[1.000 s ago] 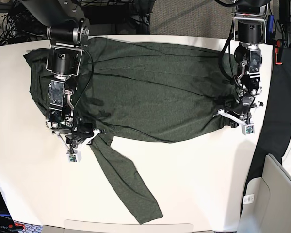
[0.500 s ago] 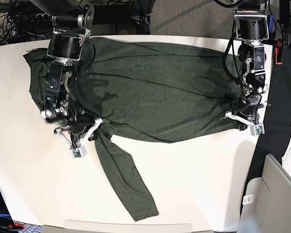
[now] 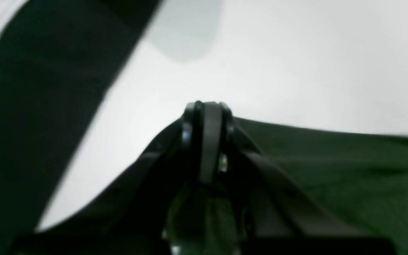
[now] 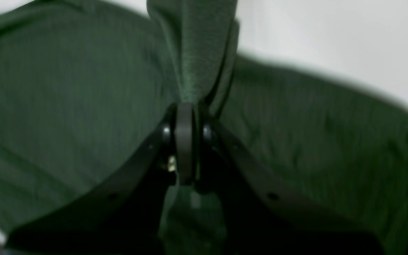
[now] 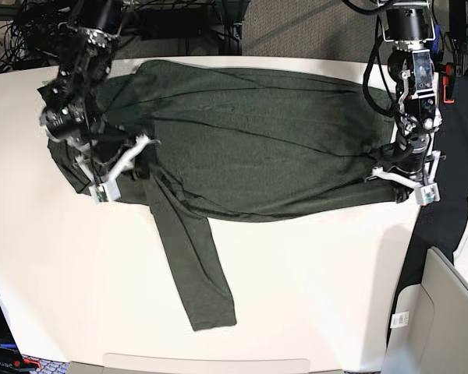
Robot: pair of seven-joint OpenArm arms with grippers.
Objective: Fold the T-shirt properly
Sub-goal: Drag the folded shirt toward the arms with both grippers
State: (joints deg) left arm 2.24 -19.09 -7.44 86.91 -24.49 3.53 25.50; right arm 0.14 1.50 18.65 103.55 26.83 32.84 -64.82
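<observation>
Claws (image 4: 186, 106) (image 3: 205, 106) clamped on T-shirt (image 5: 257, 140), arms low.

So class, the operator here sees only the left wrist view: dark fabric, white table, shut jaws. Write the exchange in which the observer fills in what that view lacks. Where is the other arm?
Observer: The right gripper is at the far end of the T-shirt, beside the armpit of the sleeve.
Operator: Is it gripping anything?
Observer: Yes. In its wrist view its jaws are shut on a bunched fold of the shirt.
Operator: Where does that sleeve lie?
Observer: It runs from the body towards the table's near edge.
Operator: And my own gripper?
Observer: The left gripper is shut at the hem end, near the table's edge.
</observation>
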